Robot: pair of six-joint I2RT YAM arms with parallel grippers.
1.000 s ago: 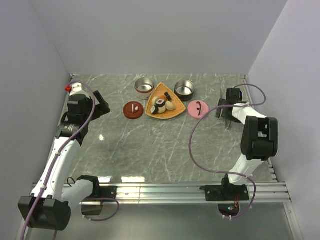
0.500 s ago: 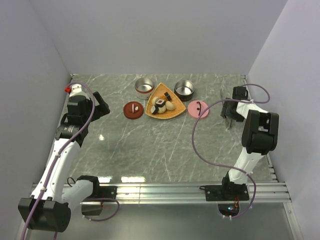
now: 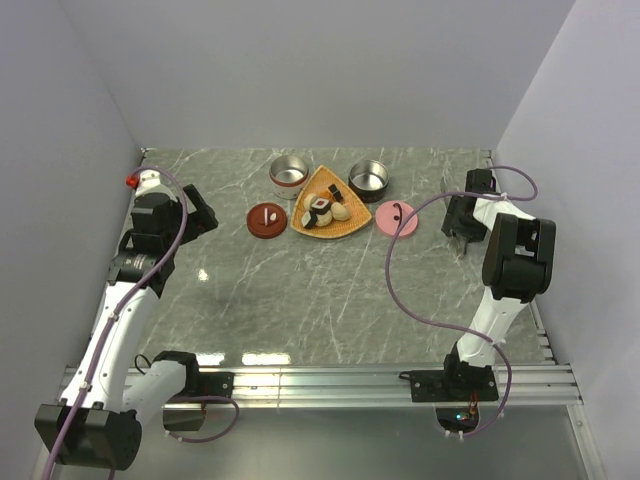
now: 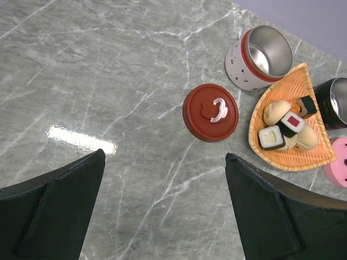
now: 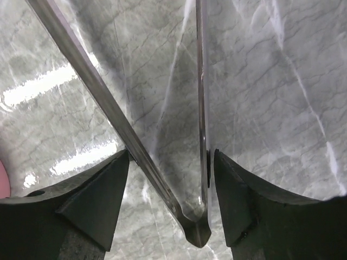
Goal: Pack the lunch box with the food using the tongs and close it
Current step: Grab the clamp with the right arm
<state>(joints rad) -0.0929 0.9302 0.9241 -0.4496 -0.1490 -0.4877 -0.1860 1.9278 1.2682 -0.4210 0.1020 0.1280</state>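
My right gripper (image 5: 171,154) has swung right and narrowed astride the tongs (image 5: 105,108) lying near the far-right edge — fingers (image 5: 92,216) not yet clamped — so everything remains: food (image 4: 279,132) on the woven tray (image 4: 303,157), both tins (image 4: 238,65) unfilled and unlidded.

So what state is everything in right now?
White tin: open, upright, empty.
Black tin: open, upright.
Red lid: off, lying flat.
Pink lid: off, lying flat.
Food: on tray, unpacked.
Tongs: lying flat, arms spread.
Left end effector: open, empty.
Right end effector: astride tongs, grip unclear.

The tongs (image 5: 111,108) run off the top edge, possibly ungripped.
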